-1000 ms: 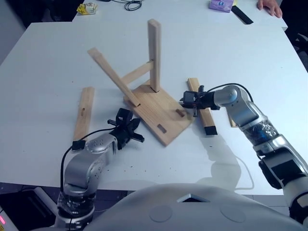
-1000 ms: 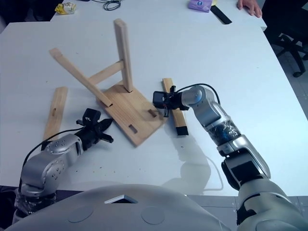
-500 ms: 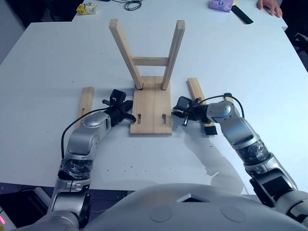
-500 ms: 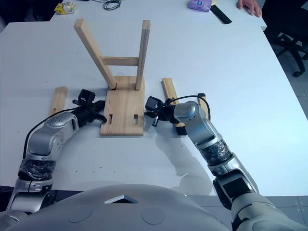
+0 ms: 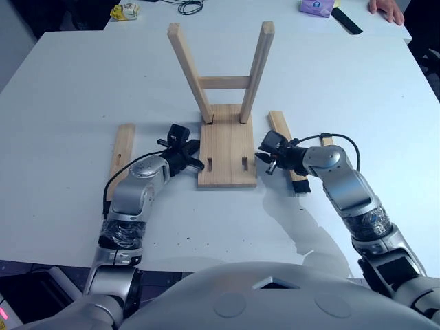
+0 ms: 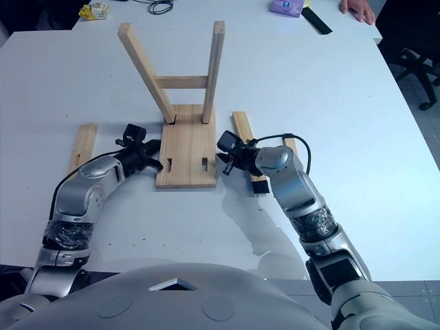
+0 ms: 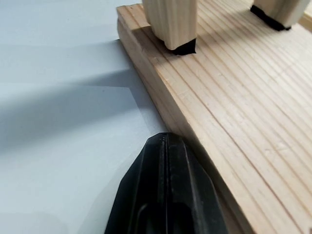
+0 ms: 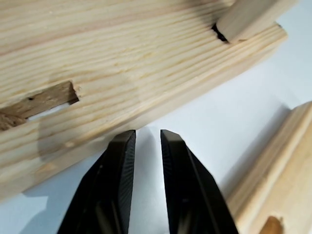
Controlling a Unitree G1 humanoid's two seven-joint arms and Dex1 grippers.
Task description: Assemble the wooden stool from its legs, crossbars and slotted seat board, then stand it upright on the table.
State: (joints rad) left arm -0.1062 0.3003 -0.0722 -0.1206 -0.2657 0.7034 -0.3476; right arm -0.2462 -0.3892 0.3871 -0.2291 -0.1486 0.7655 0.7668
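Your slotted seat board [image 5: 227, 146] lies flat mid-counter [image 5: 69, 89], with two legs [image 5: 191, 72] standing in its far slots, joined by a crossbar [image 5: 223, 82]. The left gripper [image 5: 191, 157], fingers closed together, sits at the board's left edge. The right gripper [image 5: 265, 157], fingers a crack apart and holding nothing, sits at its right edge.

Along the top of the frame lie a small crinkled yellow packet [image 5: 124, 11] at upper left, looped black cables [image 5: 189, 7] near top centre, and a soft purple pack [image 5: 315, 7] just beside a flat black strip [image 5: 346, 20] at upper right.
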